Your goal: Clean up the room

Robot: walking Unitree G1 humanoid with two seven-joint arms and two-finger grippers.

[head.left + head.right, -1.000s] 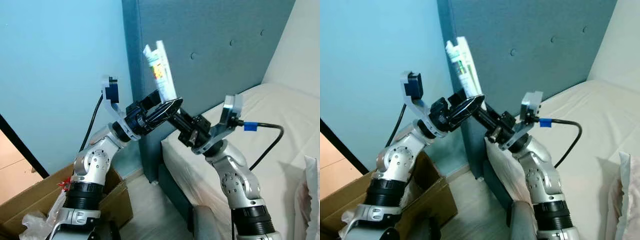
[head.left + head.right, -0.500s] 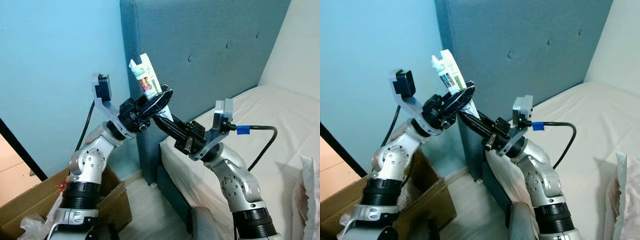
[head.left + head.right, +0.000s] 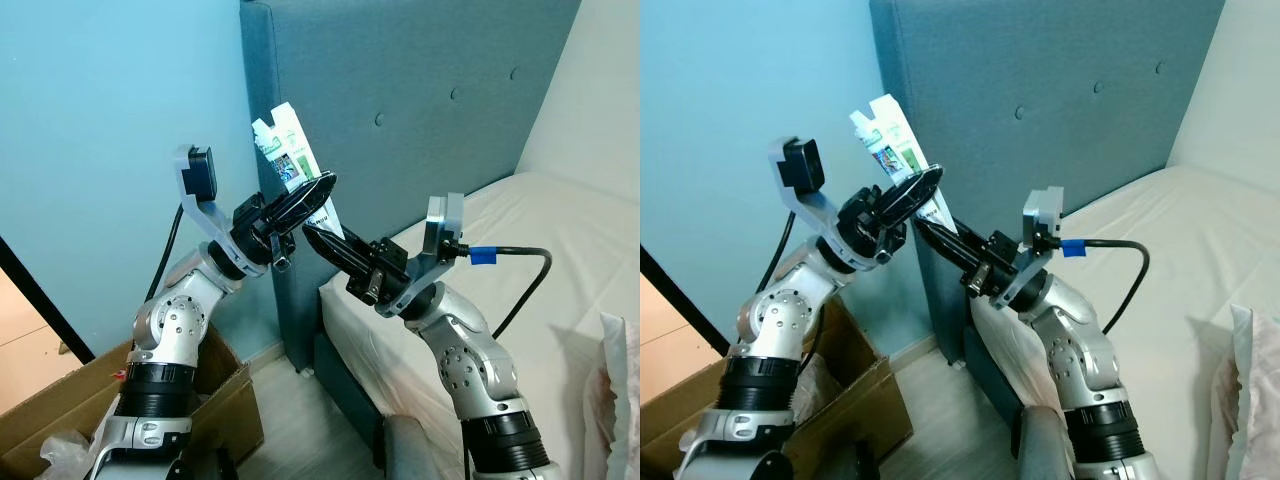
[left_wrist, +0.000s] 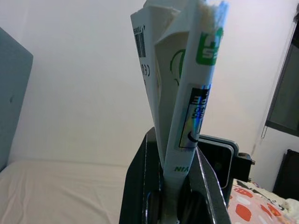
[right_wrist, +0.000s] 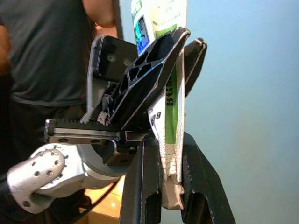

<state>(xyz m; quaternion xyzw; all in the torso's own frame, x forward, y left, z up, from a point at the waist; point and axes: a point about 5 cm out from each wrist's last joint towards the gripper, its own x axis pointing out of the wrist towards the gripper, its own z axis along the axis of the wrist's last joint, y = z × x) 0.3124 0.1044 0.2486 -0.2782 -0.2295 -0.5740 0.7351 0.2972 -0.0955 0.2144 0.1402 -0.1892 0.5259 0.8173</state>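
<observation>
Both my arms are raised in front of the blue padded headboard [image 3: 420, 90], and they meet on one thing: a flattened white tube [image 3: 290, 160] with green print. My left gripper [image 3: 305, 197] is clamped on it around the middle, so its top sticks up against the headboard edge. My right gripper [image 3: 322, 237] comes in from below and its fingers are closed on the tube's lower end, just under the left one. In the right wrist view the tube [image 5: 169, 140] sits pinched between my black fingers, with the left gripper's fingers [image 5: 149, 79] right above. In the left wrist view the tube [image 4: 180, 93] stands straight up out of my fingers.

Room-wise: light blue wall [image 3: 110, 110] to my left, a bed with a cream sheet [image 3: 560, 300] to my right, and an open cardboard box [image 3: 70, 395] on the floor by my left side. A person in a dark shirt [image 5: 46, 51] stands behind my left arm.
</observation>
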